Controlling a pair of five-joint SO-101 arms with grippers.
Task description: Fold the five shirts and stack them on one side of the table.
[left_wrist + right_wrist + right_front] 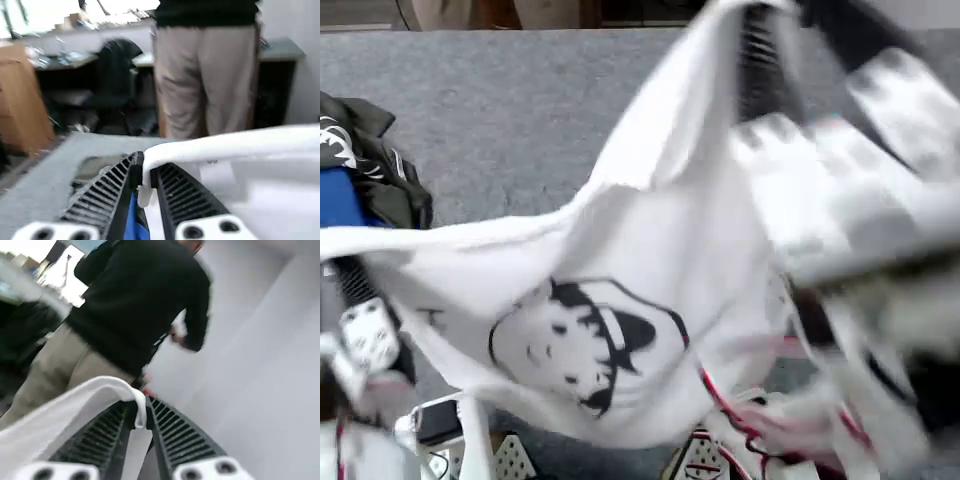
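Saw the white shirt (620,260) held up off the table (520,110), stretched through the air from the left tool (145,182) across to the right tool (142,415). Noted its printed cartoon face hanging in the slack middle, lower than either tool. Found the left tool pinching a rolled edge of the shirt, its ribbed black fingers (185,197) pressed onto the cloth, with the rest of the white fabric spreading away to one side of it. Found the right tool likewise clamped on a folded edge of the same shirt, the cloth draping away from its fingertips. In the high view, made out the right tool raised above the left one, so that the shirt sloped down from it. Spotted a black shirt (370,150) with a white print lying on the table just beyond the left tool, touching a blue shirt (335,205) beside it. Glimpsed a blurred white robot part with red wires (760,425) low down beneath the right tool's arm, partly covered by the hanging white shirt.
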